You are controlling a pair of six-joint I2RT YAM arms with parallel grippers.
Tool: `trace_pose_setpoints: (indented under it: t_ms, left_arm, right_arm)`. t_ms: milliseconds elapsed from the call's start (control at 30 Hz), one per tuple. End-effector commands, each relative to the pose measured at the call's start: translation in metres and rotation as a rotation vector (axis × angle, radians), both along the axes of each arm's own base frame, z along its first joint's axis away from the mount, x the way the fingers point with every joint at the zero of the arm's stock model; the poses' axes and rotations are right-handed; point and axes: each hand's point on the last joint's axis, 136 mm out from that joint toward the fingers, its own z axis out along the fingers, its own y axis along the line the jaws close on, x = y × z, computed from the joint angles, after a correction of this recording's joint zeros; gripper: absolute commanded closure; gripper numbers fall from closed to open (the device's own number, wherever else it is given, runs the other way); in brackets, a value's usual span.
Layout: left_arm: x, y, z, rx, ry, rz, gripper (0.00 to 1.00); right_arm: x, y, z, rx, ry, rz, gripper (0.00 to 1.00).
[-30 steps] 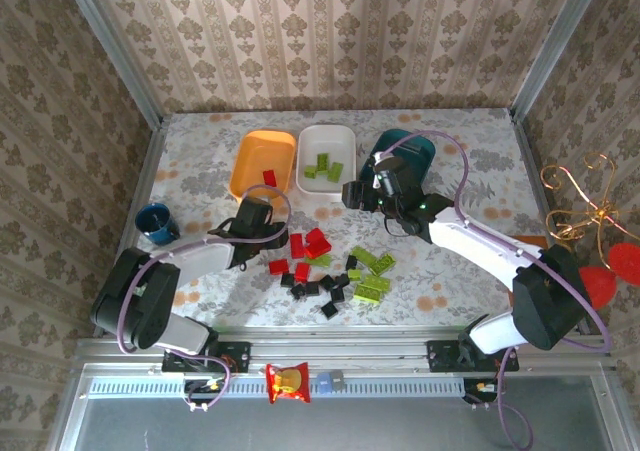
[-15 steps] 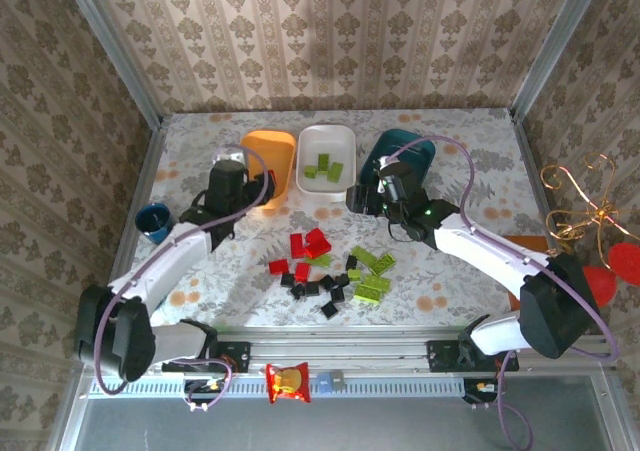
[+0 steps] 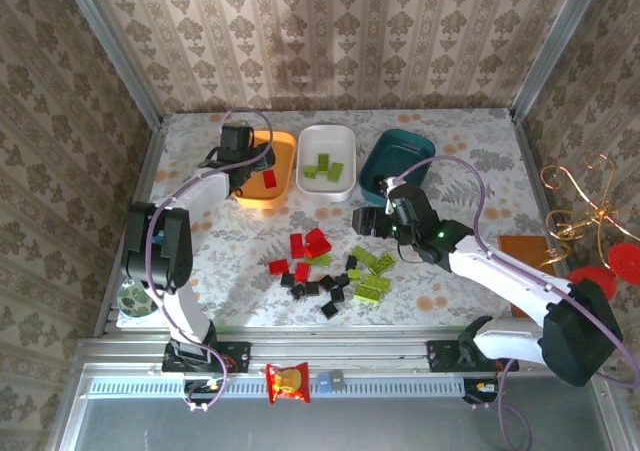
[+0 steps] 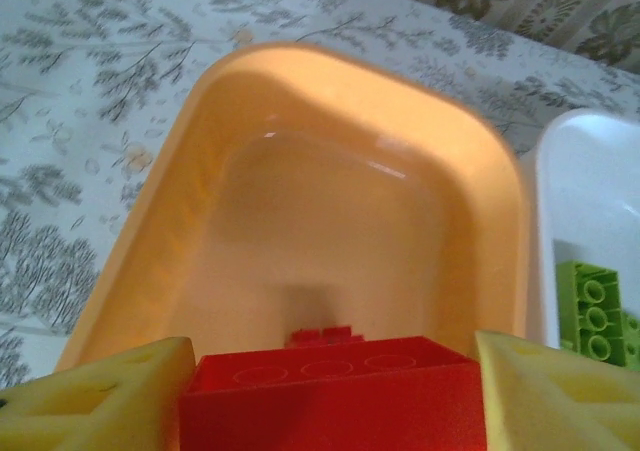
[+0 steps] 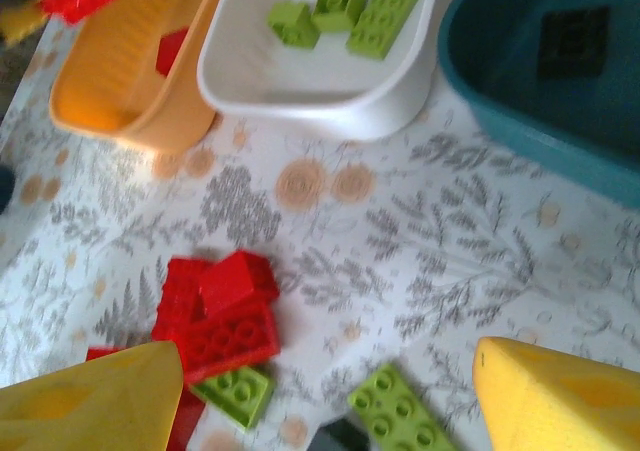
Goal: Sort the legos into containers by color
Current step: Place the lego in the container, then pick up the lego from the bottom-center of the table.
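My left gripper (image 4: 330, 396) is letting go of a red lego (image 4: 330, 401) and hangs over the near end of the orange container (image 3: 252, 183). Another red lego (image 3: 268, 178) lies inside it. The white container (image 3: 325, 186) holds green legos (image 3: 323, 167). The teal container (image 3: 398, 153) holds a black lego (image 5: 572, 41). My right gripper (image 3: 372, 221) is open with nothing between its fingers. It hovers over the table just in front of the teal container. On the table lie loose red legos (image 3: 310, 243), green legos (image 3: 372, 266) and black legos (image 3: 320, 289).
A red-and-yellow snack packet (image 3: 287, 381) lies on the front rail. A gold wire ornament (image 3: 585, 201) stands beyond the table's right edge. Papered walls close the table at the back and sides.
My left gripper rose from the pile with a red lego and swung back to the orange container. My right gripper drew back from the teal container toward the pile.
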Motion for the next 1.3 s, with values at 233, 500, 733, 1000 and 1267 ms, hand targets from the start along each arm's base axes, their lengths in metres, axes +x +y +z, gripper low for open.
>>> trace_pose_setpoints:
  t_ms: [233, 500, 733, 1000, 1267]
  left_arm:
    - [-0.022, -0.021, 0.067, -0.092, -0.131, -0.084, 0.09]
    - [-0.107, -0.039, 0.101, -0.131, -0.253, -0.162, 0.0]
    - [-0.182, -0.016, 0.087, -0.16, -0.328, -0.127, 0.0]
    - [-0.225, -0.001, 0.065, -0.212, -0.348, -0.138, 0.0]
    - [-0.238, 0.008, 0.049, -0.192, -0.323, -0.137, 0.0]
  right_arm:
    - [-0.071, 0.021, -0.05, -0.054, 0.167, 0.202, 0.22]
    - [-0.066, 0.031, -0.058, -0.143, 0.183, 0.139, 0.36]
    - [-0.054, 0.035, -0.081, -0.229, 0.256, 0.035, 0.42]
    - [-0.044, 0.037, -0.097, -0.324, 0.282, -0.039, 0.43]
    - [-0.041, 0.047, -0.113, -0.38, 0.31, -0.034, 0.46]
